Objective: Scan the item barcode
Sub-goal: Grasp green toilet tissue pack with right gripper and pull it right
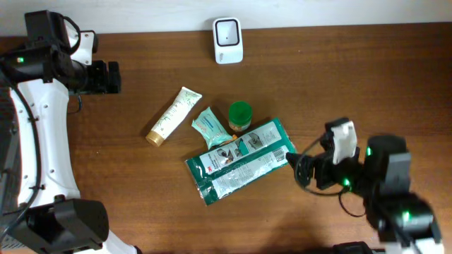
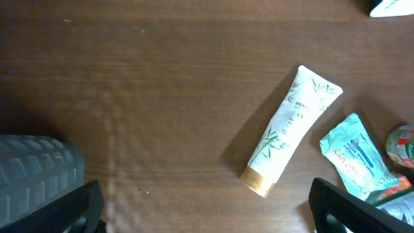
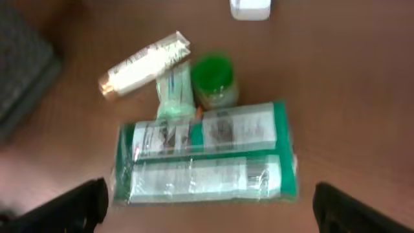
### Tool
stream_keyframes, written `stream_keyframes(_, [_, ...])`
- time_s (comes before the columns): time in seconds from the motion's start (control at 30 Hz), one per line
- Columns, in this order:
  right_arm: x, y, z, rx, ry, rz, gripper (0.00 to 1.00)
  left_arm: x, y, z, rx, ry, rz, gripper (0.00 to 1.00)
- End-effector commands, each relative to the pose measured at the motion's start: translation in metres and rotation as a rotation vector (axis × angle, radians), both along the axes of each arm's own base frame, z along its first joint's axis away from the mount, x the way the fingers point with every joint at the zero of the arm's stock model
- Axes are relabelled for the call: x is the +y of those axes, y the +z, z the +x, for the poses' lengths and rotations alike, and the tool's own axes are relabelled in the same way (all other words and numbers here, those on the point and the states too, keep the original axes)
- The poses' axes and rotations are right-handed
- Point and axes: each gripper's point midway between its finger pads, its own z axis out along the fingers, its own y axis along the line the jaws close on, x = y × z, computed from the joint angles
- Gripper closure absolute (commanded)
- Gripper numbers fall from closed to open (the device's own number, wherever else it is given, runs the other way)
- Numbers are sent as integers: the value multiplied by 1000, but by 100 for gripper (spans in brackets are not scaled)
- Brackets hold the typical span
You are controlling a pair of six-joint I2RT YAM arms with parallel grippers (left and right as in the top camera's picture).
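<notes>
The green-and-white package (image 1: 240, 161) lies flat mid-table, with a green-lidded jar (image 1: 240, 115), a teal sachet (image 1: 210, 127) and a cream tube (image 1: 174, 116) close by. The right gripper (image 1: 302, 168) is just beside its right end, fingers spread. The left gripper (image 1: 111, 76) is well apart, also spread. A white scanner (image 1: 227, 40) stands at the far edge

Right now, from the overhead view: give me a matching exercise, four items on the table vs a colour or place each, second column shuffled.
Items:
1. scanner
2. tube
3. jar
4. large pack

Clues:
a. green lid
b. gold cap
c. closest to the right gripper
d. off on its own, away from the cluster

Pairs: 1-d; 2-b; 3-a; 4-c
</notes>
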Motion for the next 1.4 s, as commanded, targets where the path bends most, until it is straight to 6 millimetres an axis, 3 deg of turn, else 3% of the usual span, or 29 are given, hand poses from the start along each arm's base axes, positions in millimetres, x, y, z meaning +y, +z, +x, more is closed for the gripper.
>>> stream_keyframes(0.0, [3,12,23,104,6,3,2,1,15,-3,-35,-7,16,1])
stream_keyframes(0.07, [9,-15,48,193,26,19,2,1,15,-3,-35,-7,16,1])
stream_keyframes(0.3, [9,-96,70,412,101,-56,4,1,15,-3,-35,-7,16,1])
stream_keyframes(0.4, [5,-106,86,432,88,-94,9,1,15,-3,-35,-7,16,1])
stream_keyframes(0.53, [2,-131,89,490,90,-119,13,1,15,-3,-35,-7,16,1])
stream_keyframes(0.73, [7,-133,85,583,-16,-45,19,1,15,-3,-35,-7,16,1])
stream_keyframes(0.83, [42,-131,72,651,-6,-3,20,1,15,-3,-35,-7,16,1])
stream_keyframes(0.87, [65,-132,63,693,-19,11,24,1,15,-3,-35,-7,16,1])
stream_keyframes(0.93, [80,-136,58,736,-123,2,30,1,15,-3,-35,-7,16,1])
stream_keyframes(1.0, [119,-136,57,697,-147,13,31,1,15,-3,-35,-7,16,1])
stream_keyframes(1.07, [180,-125,56,571,-11,60,31,1,15,-3,-35,-7,16,1])
stream_keyframes(1.13, [222,-135,49,523,82,71,31,1,15,-3,-35,-7,16,1])
stream_keyframes(1.2, [256,-158,43,494,163,70,31,1,15,-3,-35,-7,16,1])
stream_keyframes(1.27, [270,-173,47,474,183,77,30,1,15,-3,-35,-7,16,1])
stream_keyframes(1.37, [266,-190,47,495,162,42,32,1,15,-3,-35,-7,16,1])
